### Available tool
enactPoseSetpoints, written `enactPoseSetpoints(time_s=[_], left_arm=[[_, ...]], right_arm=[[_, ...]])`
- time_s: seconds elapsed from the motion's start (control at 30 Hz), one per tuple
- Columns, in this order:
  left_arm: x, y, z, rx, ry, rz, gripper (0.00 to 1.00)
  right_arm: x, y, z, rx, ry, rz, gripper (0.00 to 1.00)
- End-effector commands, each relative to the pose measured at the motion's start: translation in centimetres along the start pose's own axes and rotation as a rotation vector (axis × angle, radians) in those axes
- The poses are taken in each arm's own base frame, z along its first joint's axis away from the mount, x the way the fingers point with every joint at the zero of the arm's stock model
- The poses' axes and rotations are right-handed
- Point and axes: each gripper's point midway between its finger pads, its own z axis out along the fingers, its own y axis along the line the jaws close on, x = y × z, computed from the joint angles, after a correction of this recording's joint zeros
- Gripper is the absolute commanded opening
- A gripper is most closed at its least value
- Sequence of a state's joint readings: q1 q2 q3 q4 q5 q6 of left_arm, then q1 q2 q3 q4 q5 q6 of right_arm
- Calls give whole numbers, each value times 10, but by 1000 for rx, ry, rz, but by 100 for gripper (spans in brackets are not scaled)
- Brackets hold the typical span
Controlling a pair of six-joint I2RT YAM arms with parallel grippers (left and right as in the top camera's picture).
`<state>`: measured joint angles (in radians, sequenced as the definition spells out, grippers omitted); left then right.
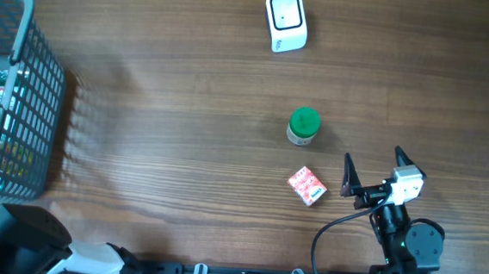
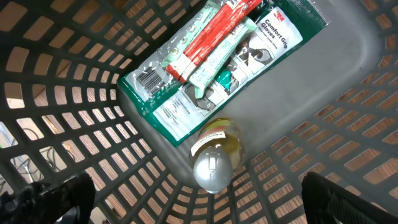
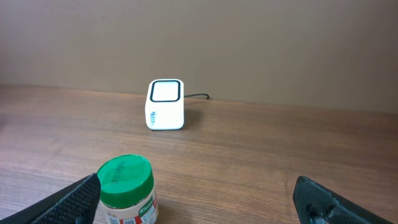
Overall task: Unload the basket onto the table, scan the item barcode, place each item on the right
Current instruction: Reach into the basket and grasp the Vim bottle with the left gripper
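The white barcode scanner (image 1: 285, 21) stands at the far middle of the table, its window facing up; the right wrist view shows the scanner (image 3: 166, 104) straight ahead. A green-lidded jar (image 1: 304, 126) stands upright in front of it, and a small red box (image 1: 307, 185) lies nearer. My right gripper (image 1: 373, 155) is open just right of the box, holding nothing, with the jar (image 3: 126, 186) close by its left finger. My left gripper (image 2: 196, 180) is open inside the basket, above a silver-capped bottle (image 2: 216, 155) and a green glove packet (image 2: 217, 68).
The grey mesh basket (image 1: 35, 114) stands at the table's left edge, and its walls (image 2: 74, 106) surround the left gripper on all sides. A cable runs from the scanner off the far edge. Bare wood lies between basket and jar.
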<state>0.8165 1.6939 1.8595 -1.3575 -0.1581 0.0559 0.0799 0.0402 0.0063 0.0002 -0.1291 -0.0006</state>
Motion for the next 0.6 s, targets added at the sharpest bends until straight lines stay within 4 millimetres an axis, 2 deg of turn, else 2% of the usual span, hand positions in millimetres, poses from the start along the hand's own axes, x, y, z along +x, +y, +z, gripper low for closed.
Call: enactPoseSetpoints(time_s=[0.0, 0.07, 0.13, 0.17, 0.27, 0.33, 0.4, 0.5, 0.57], left_arm=[[-2, 1, -4, 10, -16, 11, 100], [-2, 1, -4, 10, -16, 11, 100], [-7, -24, -6, 153, -38, -16, 100], [-7, -29, -7, 184, -37, -15, 100], [-19, -29, -8, 186, -87, 6, 100], [-18, -30, -8, 183, -95, 139, 100], [-7, -18, -6, 114, -57, 325, 100], [-15, 6, -5, -31, -65, 339, 100], [-19, 5, -5, -30, -82, 339, 100]], right_arm=[[-2, -2, 0, 9, -10, 0, 99], [-2, -2, 0, 9, -10, 0, 100], [-2, -2, 0, 9, -10, 0, 100], [-2, -2, 0, 9, -10, 0, 100], [-2, -2, 0, 9, -10, 0, 100], [-2, -2, 0, 9, -10, 0, 100], [-2, -2, 0, 9, -10, 0, 100], [-2, -2, 0, 9, -10, 0, 100], [-2, -2, 0, 9, -10, 0, 100]])
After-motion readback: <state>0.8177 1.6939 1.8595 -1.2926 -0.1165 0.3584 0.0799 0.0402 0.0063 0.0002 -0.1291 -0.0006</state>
